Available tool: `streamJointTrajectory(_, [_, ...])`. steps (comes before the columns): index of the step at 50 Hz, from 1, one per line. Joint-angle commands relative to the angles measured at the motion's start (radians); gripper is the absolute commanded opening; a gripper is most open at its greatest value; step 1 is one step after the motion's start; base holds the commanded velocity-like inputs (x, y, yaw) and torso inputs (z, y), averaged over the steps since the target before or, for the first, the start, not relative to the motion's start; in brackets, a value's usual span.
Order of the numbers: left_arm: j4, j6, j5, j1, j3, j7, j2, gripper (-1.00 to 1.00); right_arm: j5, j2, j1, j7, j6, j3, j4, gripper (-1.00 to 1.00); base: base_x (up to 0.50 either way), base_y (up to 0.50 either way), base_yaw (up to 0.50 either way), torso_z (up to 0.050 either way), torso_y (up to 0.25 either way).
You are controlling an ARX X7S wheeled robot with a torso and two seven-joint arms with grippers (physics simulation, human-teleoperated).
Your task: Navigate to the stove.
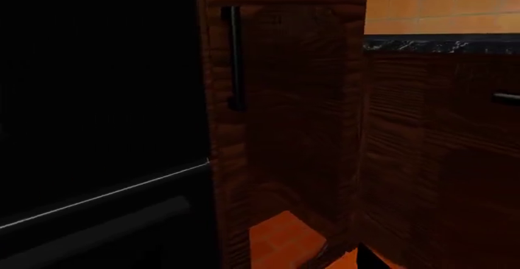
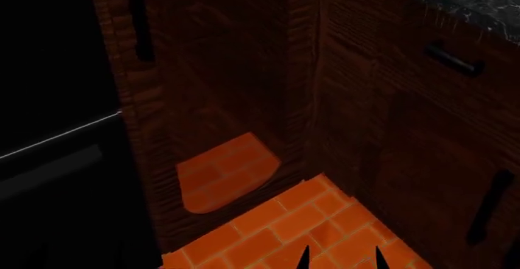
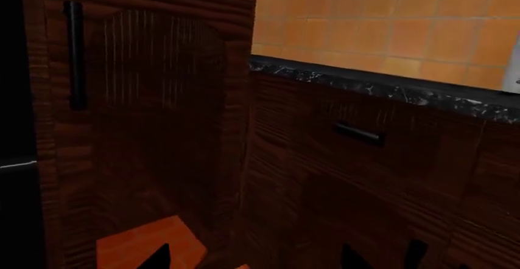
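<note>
Left wrist view: a black appliance [image 1: 97,129] fills one side, beside a dark wood cabinet [image 1: 284,111] — no knobs, so I judge it isn't the stove. Head view: a cabinet corner, orange brick floor [image 2: 276,226], and two dark tips [image 2: 341,258], perhaps my fingers; apart or together, I can't tell. Right wrist view: marble countertop [image 3: 390,89], tiled wall [image 3: 382,25]. The stove shows nowhere; navigation remains.

a dim kitchen corner. dark wood cabinets [image 2: 219,68] with black bar handles [image 2: 140,19] meet at a right angle over an orange brick-pattern floor [image 2: 284,226], which reflects in the glossy door. a dark marbled countertop [image 3: 390,89] runs beneath an orange tiled wall [image 3: 382,19]. a tall black appliance [image 1: 89,98] stands beside the cabinets.
</note>
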Motion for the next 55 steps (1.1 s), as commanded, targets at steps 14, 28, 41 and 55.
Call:
streamJointTrajectory(14, [-0.001,-0.003,-0.011,-0.004,0.010,-0.003,-0.008,1.00,0.008,0.005,0.004,0.005,-0.010,-0.013,0.009,1.00,-0.11,0.09,-0.50,0.000,0.000])
streamJointTrajectory(28, [-0.011,-0.001,-0.019,-0.011,0.017,0.001,-0.012,1.00,0.017,0.009,0.010,0.006,-0.001,-0.020,0.008,1.00,-0.10,0.10,-0.50,0.000,0.000])
streamJointTrajectory(41, [-0.021,0.004,-0.017,-0.018,0.022,-0.006,-0.013,1.00,0.020,0.011,0.020,0.008,0.007,-0.028,0.017,1.00,-0.09,0.11,-0.50,0.000,0.000])
streamJointTrajectory(55, [-0.013,0.007,-0.020,-0.015,0.027,-0.010,-0.020,1.00,0.009,0.011,0.022,0.030,0.018,-0.033,0.018,1.00,-0.08,0.12,-0.50,0.000,0.000])
